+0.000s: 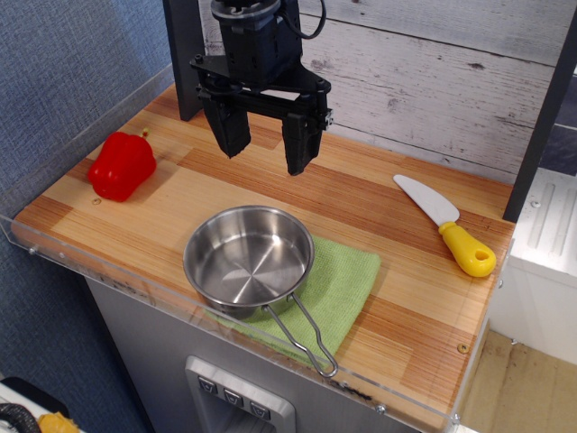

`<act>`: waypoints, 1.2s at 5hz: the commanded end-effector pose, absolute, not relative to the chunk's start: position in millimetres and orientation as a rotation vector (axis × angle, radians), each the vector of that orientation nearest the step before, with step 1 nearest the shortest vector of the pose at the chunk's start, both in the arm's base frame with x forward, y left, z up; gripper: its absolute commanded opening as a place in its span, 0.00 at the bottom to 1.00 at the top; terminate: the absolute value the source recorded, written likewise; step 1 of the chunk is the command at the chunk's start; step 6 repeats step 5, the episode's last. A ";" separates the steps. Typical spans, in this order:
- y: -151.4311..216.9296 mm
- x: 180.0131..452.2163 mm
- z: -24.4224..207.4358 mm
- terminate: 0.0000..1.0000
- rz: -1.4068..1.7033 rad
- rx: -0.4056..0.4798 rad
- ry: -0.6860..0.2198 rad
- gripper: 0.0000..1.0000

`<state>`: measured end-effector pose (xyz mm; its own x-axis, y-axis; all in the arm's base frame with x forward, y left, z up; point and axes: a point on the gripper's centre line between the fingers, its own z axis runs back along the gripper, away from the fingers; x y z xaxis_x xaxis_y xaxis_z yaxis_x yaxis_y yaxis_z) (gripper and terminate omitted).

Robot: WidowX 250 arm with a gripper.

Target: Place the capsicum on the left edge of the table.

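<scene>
Since the glossy red lobed toy capsicum already sits near the left edge of the light and reddish-brown wood-plank desk, the black gripper hangs well apart above mid-desk, its 2 fingers spread and holding nothing.

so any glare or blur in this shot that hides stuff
In the observation.image view, focus is sharp throughout; the steel pan shows soft reflections but no blown-out glare, the capsicum has small glossy highlights, the acrylic rim of the table catches faint sheen, and the open tool casts only soft shadow.
</scene>
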<state>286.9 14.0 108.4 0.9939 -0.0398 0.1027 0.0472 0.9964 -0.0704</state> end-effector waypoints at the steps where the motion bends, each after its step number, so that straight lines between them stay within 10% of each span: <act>1: 8.1 283.1 121.5 0.00 -0.047 -0.068 -0.147 1.00; 4: 8.1 283.1 121.5 0.00 -0.047 -0.068 -0.147 1.00; 5: 8.1 283.1 121.5 1.00 -0.047 -0.068 -0.147 1.00; 6: 8.1 283.1 121.5 1.00 -0.047 -0.068 -0.147 1.00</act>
